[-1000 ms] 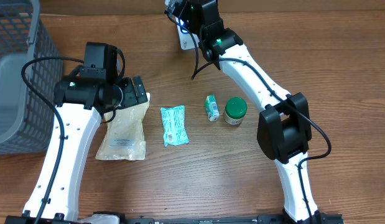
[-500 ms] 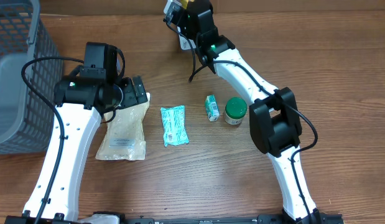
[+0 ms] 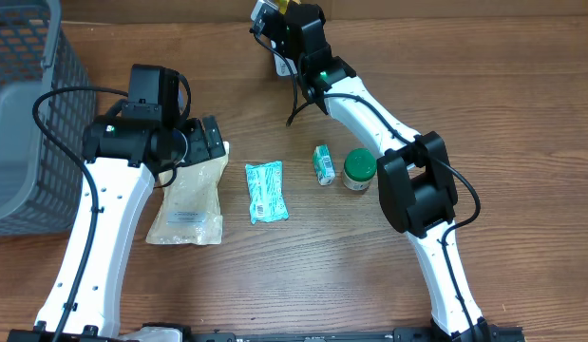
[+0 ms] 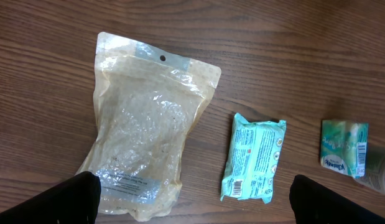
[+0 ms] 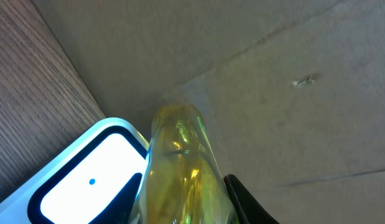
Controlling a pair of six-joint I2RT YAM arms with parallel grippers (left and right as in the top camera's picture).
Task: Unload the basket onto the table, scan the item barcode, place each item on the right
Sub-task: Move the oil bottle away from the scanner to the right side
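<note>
L gripper [image 3: 214, 141] wide open, facing down; R gripper [image 3: 275, 21], arm stretched fwd, clamps yellow bottle [image 5: 180, 155].

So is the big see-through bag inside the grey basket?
No, the clear plastic pouch lies flat on the wooden table, outside the grey mesh basket.

**Overhead view.** Illumination is bright, even and diffuse, coming from above. The table [image 3: 521, 114] is uniformly lit and sharp across the frame. Shadows beside the arms are soft and short. A green lamp [image 3: 324, 74] glows on the arm at upper centre.

**Left wrist view.** The centre is in sharp focus. The clear pouch [image 4: 142, 130] carries small white glints on its creases. The left fingers [image 4: 61, 202], in the lower corners, are dark and blurred.

**Right wrist view.** The yellow bottle [image 5: 183, 168], at lower centre, is out of focus and streaked with glare. The scanner [image 5: 86, 180], at lower left, is soft-edged and nearly washed out. The background is dimmer.
</note>
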